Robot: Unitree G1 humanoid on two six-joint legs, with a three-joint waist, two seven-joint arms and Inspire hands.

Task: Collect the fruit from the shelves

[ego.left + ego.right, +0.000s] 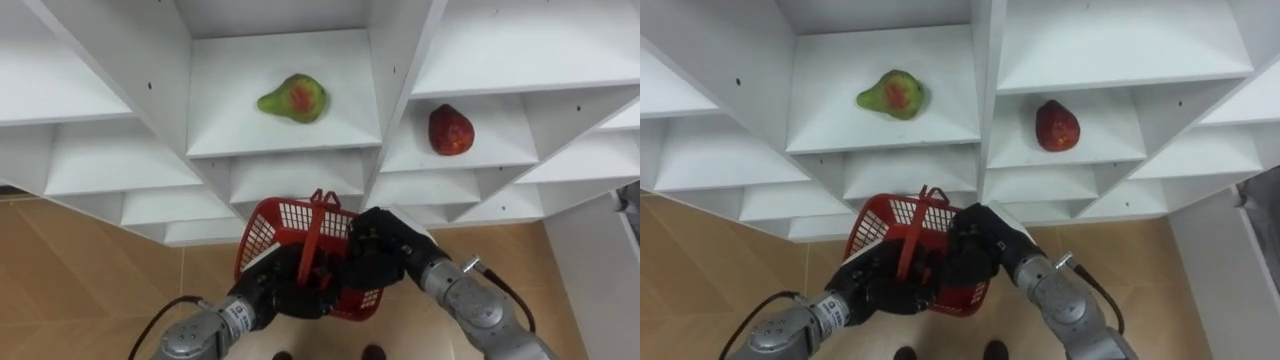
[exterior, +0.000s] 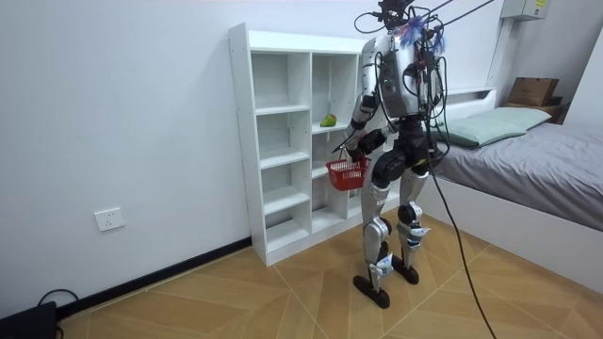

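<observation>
green-and-red pear [image 1: 292, 98] lies upper centre on a white closet [image 1: 225, 135] shelf; red fruit [image 1: 451, 130] upper right, neighbouring compartment.

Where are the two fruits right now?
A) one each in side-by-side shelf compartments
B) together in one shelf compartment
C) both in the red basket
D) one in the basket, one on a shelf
A: the green-and-red fruit and the red fruit lie on shelves in adjacent compartments, with an upright panel between them.
</observation>
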